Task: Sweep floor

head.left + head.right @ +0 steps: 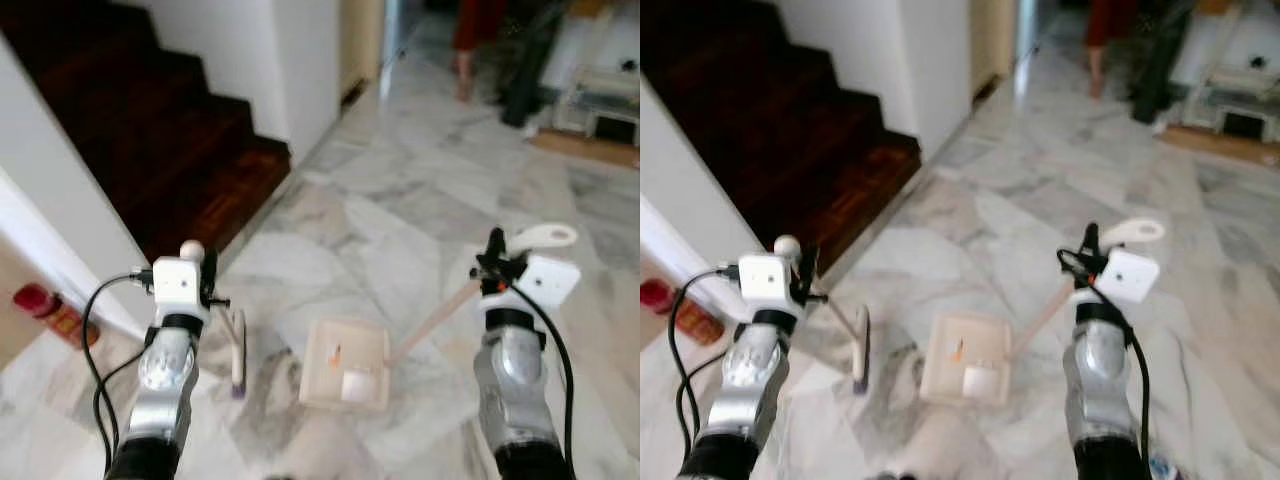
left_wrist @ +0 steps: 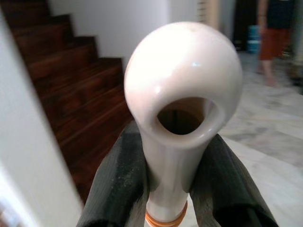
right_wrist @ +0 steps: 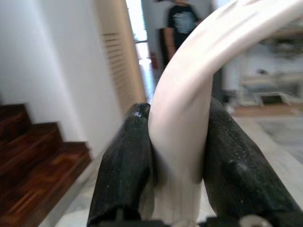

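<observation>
My left gripper (image 1: 206, 272) is shut on the white broom handle (image 2: 182, 71), just under its rounded top with a hanging hole. The broom's narrow head (image 1: 238, 362) rests on the marble floor below it. My right gripper (image 1: 493, 252) is shut on the long white dustpan handle (image 3: 199, 61). That handle slants down to the cream dustpan (image 1: 322, 372), which lies flat on the floor between my arms. Inside the pan are a small orange scrap (image 1: 335, 352) and a white piece (image 1: 357, 384). The broom head sits a short way left of the pan.
Dark wooden stairs (image 1: 170, 130) rise at the left behind a white wall (image 1: 50, 200). A white pillar (image 1: 290, 60) stands beside them. A red object (image 1: 40, 300) lies at far left. A person (image 1: 470, 40) stands down the hall, near low furniture (image 1: 605, 105).
</observation>
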Controlling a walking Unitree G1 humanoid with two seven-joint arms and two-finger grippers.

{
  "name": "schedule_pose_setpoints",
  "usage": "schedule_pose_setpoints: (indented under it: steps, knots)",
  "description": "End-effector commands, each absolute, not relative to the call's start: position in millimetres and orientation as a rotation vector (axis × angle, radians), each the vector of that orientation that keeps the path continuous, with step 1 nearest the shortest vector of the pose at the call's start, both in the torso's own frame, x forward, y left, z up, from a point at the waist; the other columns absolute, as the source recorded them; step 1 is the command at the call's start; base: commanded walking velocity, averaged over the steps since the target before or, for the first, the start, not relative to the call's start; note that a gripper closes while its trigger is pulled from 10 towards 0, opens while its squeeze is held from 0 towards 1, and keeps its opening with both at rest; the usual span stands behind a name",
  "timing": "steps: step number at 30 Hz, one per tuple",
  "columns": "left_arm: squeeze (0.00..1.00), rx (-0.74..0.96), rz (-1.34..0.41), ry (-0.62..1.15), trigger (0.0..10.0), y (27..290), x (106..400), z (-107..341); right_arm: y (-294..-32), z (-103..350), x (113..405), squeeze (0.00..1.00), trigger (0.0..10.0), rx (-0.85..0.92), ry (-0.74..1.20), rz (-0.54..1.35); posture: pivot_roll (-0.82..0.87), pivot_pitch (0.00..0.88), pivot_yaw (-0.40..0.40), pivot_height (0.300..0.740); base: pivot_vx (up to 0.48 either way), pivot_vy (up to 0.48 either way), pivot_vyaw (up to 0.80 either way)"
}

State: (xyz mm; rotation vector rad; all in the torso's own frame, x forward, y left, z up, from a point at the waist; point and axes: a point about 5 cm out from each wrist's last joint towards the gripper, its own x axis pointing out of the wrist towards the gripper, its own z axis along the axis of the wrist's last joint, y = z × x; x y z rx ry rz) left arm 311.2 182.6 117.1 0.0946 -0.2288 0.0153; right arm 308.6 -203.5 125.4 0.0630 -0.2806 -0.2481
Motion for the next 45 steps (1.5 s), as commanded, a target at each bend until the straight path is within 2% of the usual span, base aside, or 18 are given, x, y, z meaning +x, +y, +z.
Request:
schedule_pose_setpoints:
  steps: [1, 45]
  knots:
    - [0.00, 0.114, 0.029, -0.276, 10.0, 187.1, 312.3, 128.7, -197.8, 137.2, 311.6, 0.00, 10.0, 0.068, -0.327, -0.227, 0.07, 0.088, 0.029, 0.740, 0.000, 0.000, 0.80]
    - [0.00, 0.109, 0.024, -0.268, 10.0, 184.0, 310.8, 129.5, -193.7, 140.3, 314.0, 0.00, 10.0, 0.077, -0.324, -0.207, 0.07, 0.142, 0.032, 0.740, 0.000, 0.000, 0.80]
